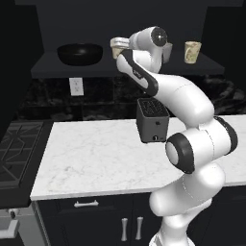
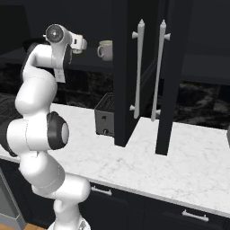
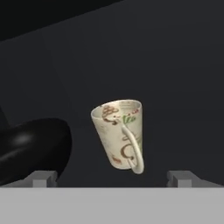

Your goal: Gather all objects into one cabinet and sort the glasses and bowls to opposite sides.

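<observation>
The dark wall cabinet's shelf board (image 1: 48, 67) carries a wide glossy black bowl (image 1: 80, 53) at its left. A cream mug (image 1: 116, 47) stands just right of the bowl, half hidden by my arm. Another cream mug (image 1: 192, 52) stands further right. In the hand view the patterned mug (image 3: 119, 133) is dead ahead with its handle toward me, and the bowl (image 3: 30, 148) is at its left. My gripper (image 3: 113, 178) is open and empty, short of the mug. From the right, the gripper (image 2: 82, 44) is level with the shelf, left of the mug (image 2: 105, 49).
A dark toaster (image 1: 153, 120) stands on the white marble counter (image 1: 86, 158) under the shelf, close behind my arm. Two open dark cabinet doors (image 2: 122, 90) with long silver handles hang over the counter on the right. A stove (image 1: 14, 149) lies at the counter's left.
</observation>
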